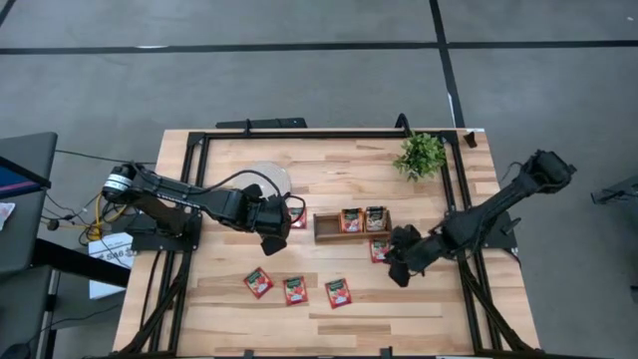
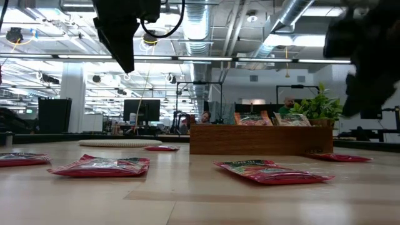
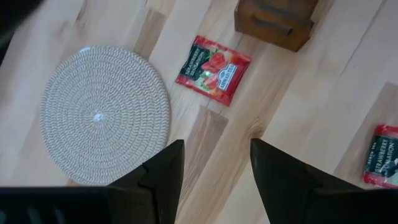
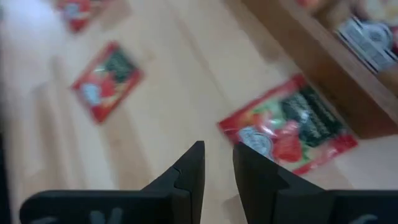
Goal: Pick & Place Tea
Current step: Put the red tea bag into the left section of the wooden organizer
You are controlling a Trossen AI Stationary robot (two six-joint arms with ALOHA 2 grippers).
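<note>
— Sachets first: where does the tea lie?

— Three red sachets (image 1: 297, 288) lie in a row on the near part of the table (image 1: 229, 309). One more, the sachet by the tray (image 1: 379, 249), lies just beside the near edge of the wooden tray (image 1: 327, 227). Two sachets stand upright in the tray's compartments (image 1: 363, 219). Another red one, the sachet by the disc (image 3: 212, 69), lies flat between the woven round disc (image 3: 106, 115) and the tray's end.

— And your fingers?

— My left gripper (image 3: 214, 165) hangs above the table near that disc, fingers spread apart, pinching nothing. My right gripper (image 4: 217, 165) hangs over the sachet by the tray, fingers a narrow gap apart, nothing between them.

— Anything else on the table?

— One small green plant (image 1: 420, 155) at the far right corner.
</note>
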